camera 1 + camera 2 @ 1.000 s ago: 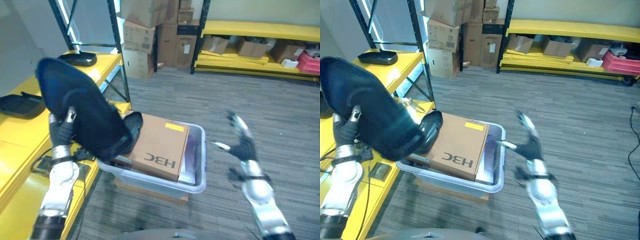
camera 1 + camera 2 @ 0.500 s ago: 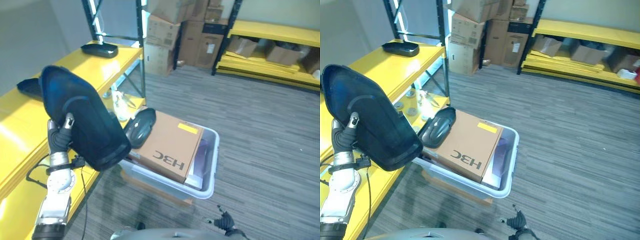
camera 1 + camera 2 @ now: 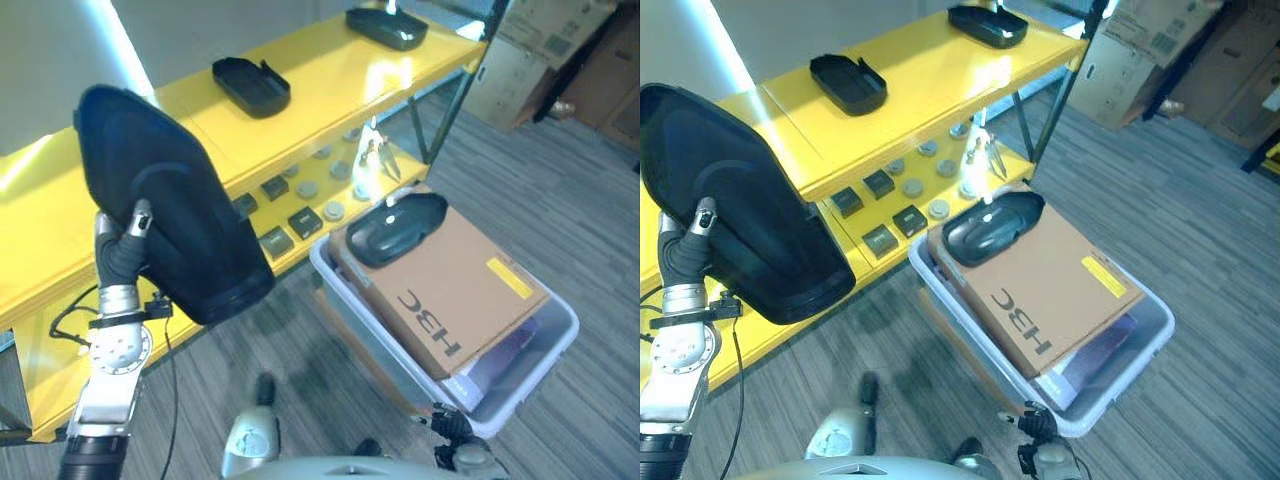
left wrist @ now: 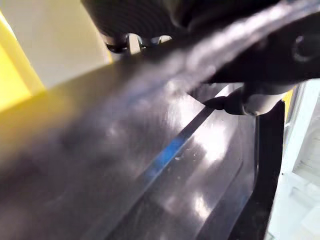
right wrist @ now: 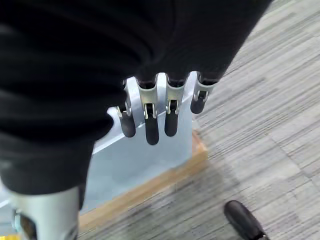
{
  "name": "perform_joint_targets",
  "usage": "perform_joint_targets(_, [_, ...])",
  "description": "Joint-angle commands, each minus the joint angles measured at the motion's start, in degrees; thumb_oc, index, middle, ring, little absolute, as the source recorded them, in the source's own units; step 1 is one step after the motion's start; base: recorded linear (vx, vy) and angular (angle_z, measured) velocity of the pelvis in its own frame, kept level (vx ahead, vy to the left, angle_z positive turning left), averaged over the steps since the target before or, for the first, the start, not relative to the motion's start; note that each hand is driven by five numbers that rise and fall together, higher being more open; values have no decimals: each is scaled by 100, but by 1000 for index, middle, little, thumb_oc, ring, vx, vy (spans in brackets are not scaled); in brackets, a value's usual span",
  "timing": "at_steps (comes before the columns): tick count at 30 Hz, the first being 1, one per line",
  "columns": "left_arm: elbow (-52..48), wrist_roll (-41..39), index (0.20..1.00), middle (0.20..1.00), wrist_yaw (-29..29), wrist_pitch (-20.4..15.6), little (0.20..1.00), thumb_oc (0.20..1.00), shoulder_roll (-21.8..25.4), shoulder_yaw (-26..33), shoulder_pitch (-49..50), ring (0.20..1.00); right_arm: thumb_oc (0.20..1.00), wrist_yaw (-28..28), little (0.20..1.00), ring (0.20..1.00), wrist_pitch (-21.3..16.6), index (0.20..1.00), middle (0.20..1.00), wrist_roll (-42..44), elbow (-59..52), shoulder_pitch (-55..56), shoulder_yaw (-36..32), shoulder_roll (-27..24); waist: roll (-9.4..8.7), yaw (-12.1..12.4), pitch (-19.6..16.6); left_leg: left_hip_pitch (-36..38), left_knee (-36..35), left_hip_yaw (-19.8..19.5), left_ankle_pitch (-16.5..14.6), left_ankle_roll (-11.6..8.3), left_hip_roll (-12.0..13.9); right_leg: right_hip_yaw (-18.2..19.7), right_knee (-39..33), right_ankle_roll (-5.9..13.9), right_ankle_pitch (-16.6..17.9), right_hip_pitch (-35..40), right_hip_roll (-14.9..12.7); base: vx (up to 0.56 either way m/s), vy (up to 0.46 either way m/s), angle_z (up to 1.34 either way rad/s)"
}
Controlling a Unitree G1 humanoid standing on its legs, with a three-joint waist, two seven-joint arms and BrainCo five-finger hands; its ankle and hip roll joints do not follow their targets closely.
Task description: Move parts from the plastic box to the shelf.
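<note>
Part in hand: large black shell (image 3: 165,205) stood at left of the frame, long axis tilted from upper left to lower right, lifted clear of the box.
Left hand: left hand (image 3: 128,247) was curled round the shell's rib from below.
Shelf: yellow shelf (image 3: 330,85) lay just behind and above the shell, nearer this arm.
Box: plastic box (image 3: 545,355) sat at lower right, holding a carton (image 3: 450,290) with a smaller black part (image 3: 395,227) on top.
Right hand: right hand (image 5: 155,112) hung low, fingers straight and relaxed, holding nothing.
</note>
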Motion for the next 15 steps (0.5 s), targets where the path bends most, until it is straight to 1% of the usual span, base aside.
perform_joint_targets(1, [-273,80,200,200,20,-369,200,200,340,243,-268,200,1000,-52,1000,1000,-2,1000,1000,36,184,6,56,95,-160,111,-508,-125,145,-319,-235,40,-398,671,419,116,-577,-88,-281,254,315,8])
perform_joint_targets(2, [-383,175,200,200,13,-349,200,200,430,248,-258,200,1000,-95,1000,1000,27,1000,1000,-12,208,0,-6,99,-217,156,-537,-37,110,-307,-353,164,-508,675,804,210,-571,-189,-479,208,292,-5])
perform_joint_targets(3, [-421,197,200,200,28,-341,200,200,470,276,-273,200,1000,-126,1000,1000,21,1000,1000,85,195,4,-134,118,-218,136,-548,84,71,-310,-458,281,-589,688,1276,282,-484,-331,-670,223,363,15])
perform_joint_targets(4, [-462,161,200,200,-1,-349,200,200,508,232,-321,200,1000,-129,1000,1000,30,1000,1000,179,224,-2,-217,150,-258,107,-516,201,38,-294,-538,429,-735,836,1940,419,-301,-574,-960,135,420,17])
perform_joint_targets(5, [-451,103,200,200,-26,-358,200,200,630,41,-506,200,1000,-118,1000,1000,39,1000,1000,271,224,-62,-216,215,-217,-94,-334,306,4,-335,-447,592,-813,1337,2650,465,130,-1051,-1014,60,298,34])
perform_joint_targets(6, [-443,103,200,200,-24,-362,200,200,633,40,-517,200,1000,-118,1000,1000,40,1000,1000,272,226,-69,-218,216,-222,-77,-338,298,-5,-318,-440,595,-815,1362,2677,466,126,-1086,-1022,-1,197,54])
perform_joint_targets(7, [-456,119,200,200,-36,-366,200,200,688,-25,-604,200,1000,-108,1000,1000,33,1000,1000,276,211,-86,-159,255,-174,-153,-308,311,-48,-403,-420,613,-797,1764,2712,446,77,-1368,-798,128,17,63])
perform_joint_targets(8, [-433,81,200,200,-65,-404,200,200,789,-268,-876,200,1000,-55,1000,1000,-27,1000,1000,432,208,-100,-38,308,-128,-373,-306,429,-266,-731,-338,553,-813,2728,2187,283,-495,-1713,-63,197,0,27])
perform_joint_targets(9, [-431,33,200,200,-88,-430,200,200,813,-351,-986,200,1000,-46,1000,1000,-41,1000,1000,497,228,-100,-1,293,-115,-417,-296,445,-315,-874,-316,535,-832,3008,1910,247,-528,-1723,87,179,-25,23])
perform_joint_targets(10, [-426,32,200,200,-88,-432,200,200,813,-352,-996,200,1000,-45,1000,1000,-43,1000,1000,498,231,-108,-3,292,-102,-416,-300,424,-317,-877,-294,531,-816,3000,1863,239,-480,-1722,106,173,-67,96])
perform_joint_targets(11, [-374,-100,200,200,-103,-472,200,200,767,-553,-1213,200,1000,-32,1000,1000,-71,1000,1000,567,225,-78,127,294,-111,-604,-251,489,-367,-1249,-322,516,-878,3702,1437,185,-469,-1778,359,138,-102,110])
perform_joint_targets(12, [-329,-145,200,200,-131,-483,200,200,728,-633,-1287,200,1000,-20,1000,1000,-84,1000,1000,596,235,-50,166,303,-140,-659,-255,482,-373,-1387,-310,497,-885,3976,1327,166,-396,-1811,460,185,-173,97])
perform_joint_targets(13, [-303,-153,200,200,-144,-475,200,200,677,-735,-1311,200,1000,17,1000,1000,-89,1000,1000,610,266,16,214,303,-174,-690,-258,463,-357,-1558,-327,488,-893,4232,1271,108,-382,-1813,592,102,-177,127])
perform_joint_targets(14, [-321,-160,200,200,-198,-474,200,200,655,-729,-1276,200,1000,36,1000,1000,-98,1000,1000,627,293,65,211,332,-215,-666,-280,469,-349,-1617,-339,453,-898,4167,1205,62,-380,-1748,582,111,-205,141])
perform_joint_targets(15, [-387,-132,200,200,-235,-470,200,200,634,-656,-1170,200,1000,60,1000,1000,-65,1000,1000,584,344,89,209,353,-248,-650,-309,486,-359,-1715,-353,438,-918,3965,1038,60,-326,-1634,483,95,-238,156])
